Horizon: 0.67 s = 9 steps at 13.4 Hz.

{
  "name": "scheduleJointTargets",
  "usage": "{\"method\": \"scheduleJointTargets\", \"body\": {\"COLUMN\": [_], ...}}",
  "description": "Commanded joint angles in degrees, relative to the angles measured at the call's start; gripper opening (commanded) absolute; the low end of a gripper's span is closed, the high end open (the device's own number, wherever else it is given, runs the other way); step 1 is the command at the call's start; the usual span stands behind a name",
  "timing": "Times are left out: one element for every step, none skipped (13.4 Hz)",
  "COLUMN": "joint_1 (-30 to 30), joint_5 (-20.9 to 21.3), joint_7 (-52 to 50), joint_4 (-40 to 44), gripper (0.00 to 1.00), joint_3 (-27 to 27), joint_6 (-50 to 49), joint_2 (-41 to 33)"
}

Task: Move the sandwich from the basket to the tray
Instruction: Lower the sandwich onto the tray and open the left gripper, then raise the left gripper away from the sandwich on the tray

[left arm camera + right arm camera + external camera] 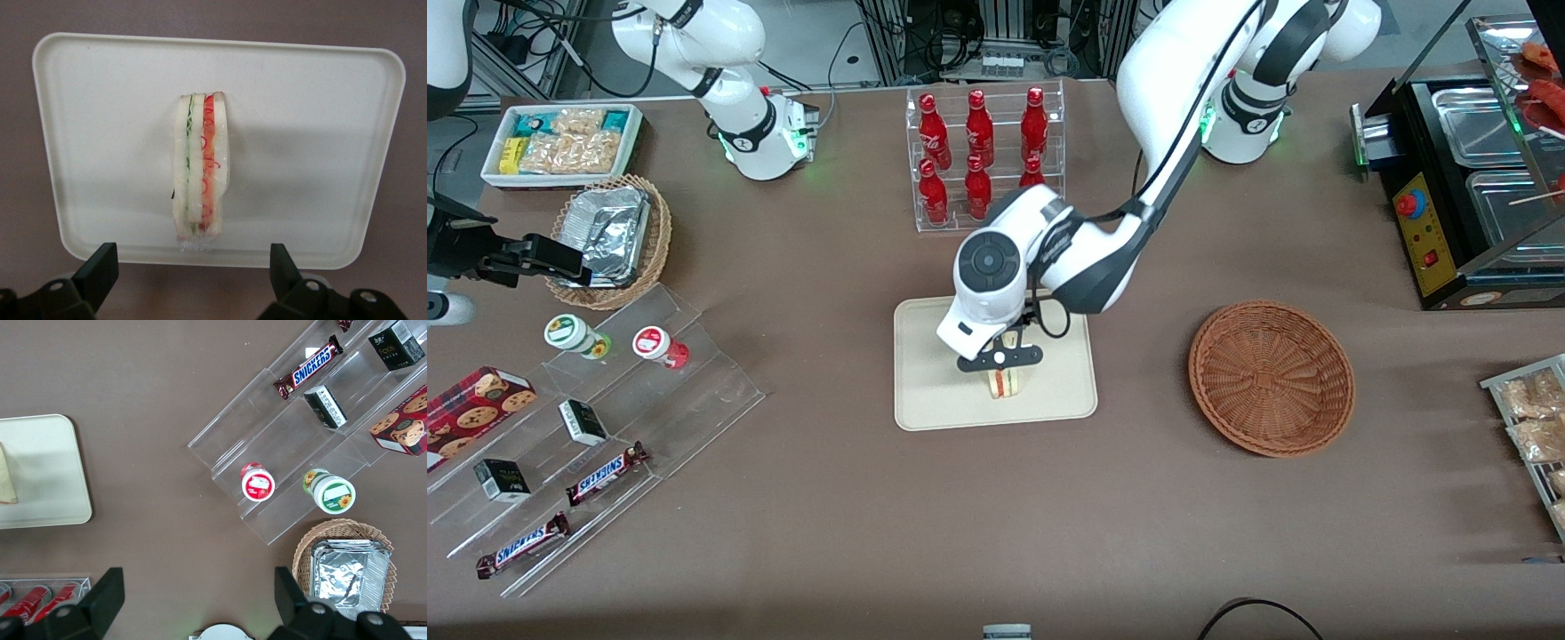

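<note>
The sandwich (1003, 383), a pale bread wedge with red and green filling, lies on the cream tray (934, 396) in the middle of the table. In the left wrist view the sandwich (201, 167) rests on the tray (313, 133), apart from both fingers. My left gripper (1000, 358) hangs well above the sandwich, open and empty; in the wrist view the gripper (193, 270) has its fingers spread wide. The reddish-brown wicker basket (1272, 377) stands empty beside the tray, toward the working arm's end.
A clear rack of red bottles (983, 156) stands farther from the camera than the tray. A stepped acrylic display (596, 444) with snacks and a tan basket of foil containers (609, 236) lie toward the parked arm's end. A black food warmer (1467, 178) stands at the working arm's end.
</note>
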Motion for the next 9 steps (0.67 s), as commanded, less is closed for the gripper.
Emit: {"method": "scheduleJointTargets", "body": {"joint_1": [0.44,0.79,3.06,5.34,8.15,9.39,11.49,13.95,16.06], "joint_5": [1.5,2.12,1.43,0.64,0.37,0.37,0.28,0.28,0.28], "joint_7": [0.73,2.66,5.46,7.23,10.12,13.97,17.75,21.62,24.88], "joint_4": [0.8,0.28,-0.43,-0.87,-3.13,-6.03,-8.75,-10.96,-12.63], "gripper": [1.0,1.0,1.0,1.0,1.0,1.0,1.0,1.0,1.0], "joint_3": [1.43,2.3,2.75,2.75,2.67,2.66,2.75,2.75,2.75], "joint_6": [-2.29,-3.16,-4.91,-5.8,-6.06,-5.89,-5.98,-6.07,-6.42], "joint_2": [-3.4,-4.98,-6.47,-7.88,-9.81,-12.26,-14.46,-16.66,-18.6]}}
